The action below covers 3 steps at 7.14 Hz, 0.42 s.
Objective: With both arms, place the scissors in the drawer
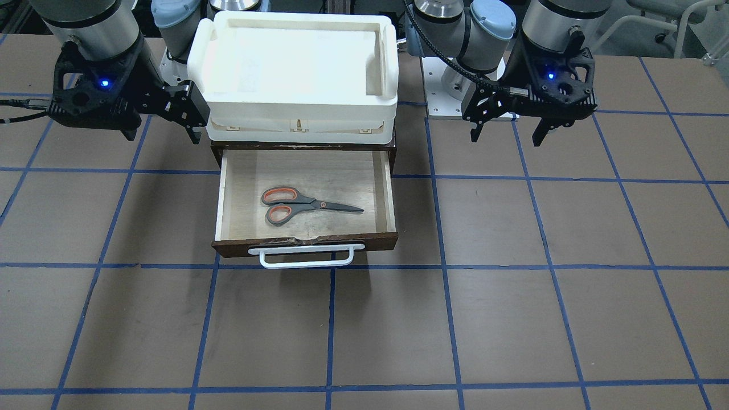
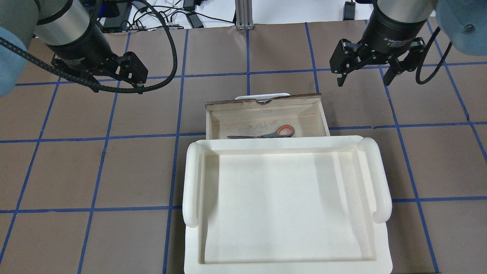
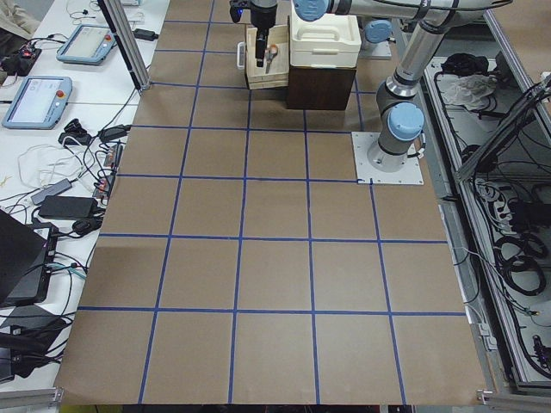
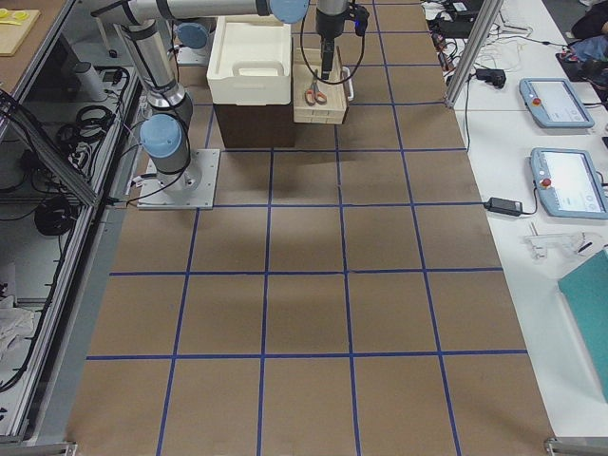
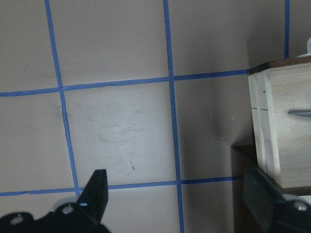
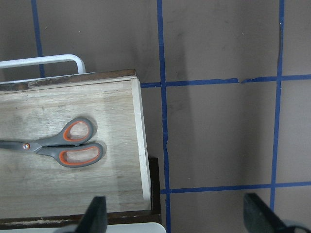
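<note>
Scissors [image 1: 310,204] lie flat inside the open drawer [image 1: 342,168], near the middle of the table [image 1: 512,319] — placement looks done. Left gripper [image 1: 507,132] and right gripper [image 2: 364,76] hang spread and empty on either side — clear for pushing it shut.

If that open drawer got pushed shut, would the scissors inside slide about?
Probably slightly: the grey scissors with orange-lined loops lie flat and loose on the plywood floor of the dark brown drawer. Blades closed and rigid-looking, they would likely shift as one piece, not roll.
</note>
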{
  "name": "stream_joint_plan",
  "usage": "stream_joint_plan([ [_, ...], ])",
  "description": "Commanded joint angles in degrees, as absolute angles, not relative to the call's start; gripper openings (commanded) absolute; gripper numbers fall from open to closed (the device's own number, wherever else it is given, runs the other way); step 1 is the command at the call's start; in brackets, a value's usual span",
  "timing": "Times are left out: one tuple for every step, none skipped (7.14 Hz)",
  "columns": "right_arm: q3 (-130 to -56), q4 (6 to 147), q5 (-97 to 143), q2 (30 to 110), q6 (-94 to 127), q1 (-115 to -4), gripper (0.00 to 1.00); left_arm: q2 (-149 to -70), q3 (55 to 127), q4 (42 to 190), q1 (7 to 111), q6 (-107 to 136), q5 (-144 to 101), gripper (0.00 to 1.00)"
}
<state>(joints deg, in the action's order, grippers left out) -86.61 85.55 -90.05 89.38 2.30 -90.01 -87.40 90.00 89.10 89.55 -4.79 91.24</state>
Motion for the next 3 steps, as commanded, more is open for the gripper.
stream_joint_plan([
  [-86.57,85.52,-90.09,89.38,2.37,-90.00,1.00,-87.36,90.17,89.38,89.65,-4.66,91.14,1.00],
  [-86.57,85.52,-90.17,89.38,2.37,-90.00,1.00,-87.54,90.35,89.30,89.65,-4.66,91.14,1.00],
  [-86.57,85.52,-90.18,89.38,2.37,-90.00,1.00,-87.45,90.35,89.30,89.65,-4.66,91.23,1.00],
])
